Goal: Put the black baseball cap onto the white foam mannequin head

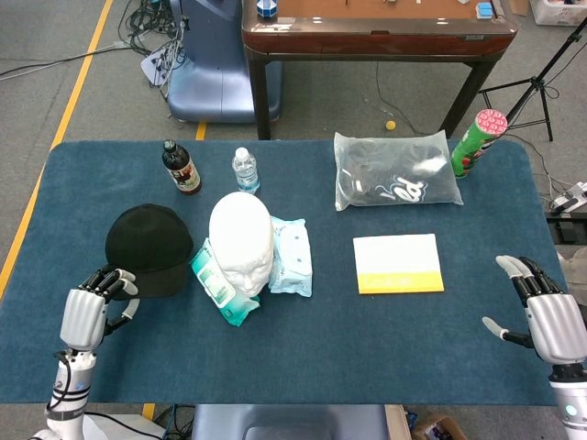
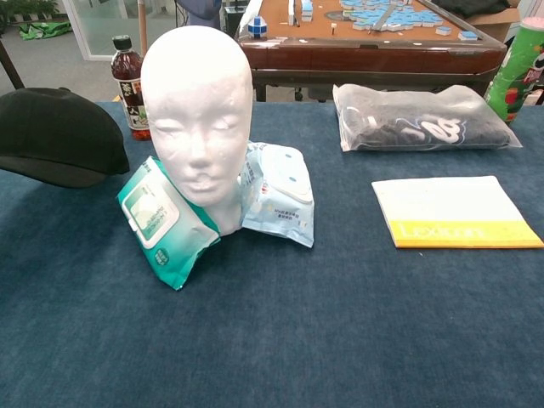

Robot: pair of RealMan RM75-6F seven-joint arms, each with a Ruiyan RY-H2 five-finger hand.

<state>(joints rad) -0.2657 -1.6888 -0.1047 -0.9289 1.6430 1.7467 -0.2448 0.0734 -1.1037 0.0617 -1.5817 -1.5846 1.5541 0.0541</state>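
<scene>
The black baseball cap (image 1: 149,247) is at the table's left, beside the white foam mannequin head (image 1: 241,240). My left hand (image 1: 89,307) grips the cap's near edge with its fingers curled on the brim. In the chest view the cap (image 2: 55,136) hangs tilted, a little off the cloth and left of the upright mannequin head (image 2: 197,110); the left hand is out of that frame. My right hand (image 1: 548,316) hovers above the table's near right corner, fingers spread, holding nothing.
A green wipes pack (image 1: 215,284) and a blue one (image 1: 292,255) lean against the mannequin head's base. Behind stand a dark bottle (image 1: 182,167) and a small water bottle (image 1: 245,170). A bagged garment (image 1: 396,181), a green tube (image 1: 477,142) and a white-yellow booklet (image 1: 397,263) lie to the right.
</scene>
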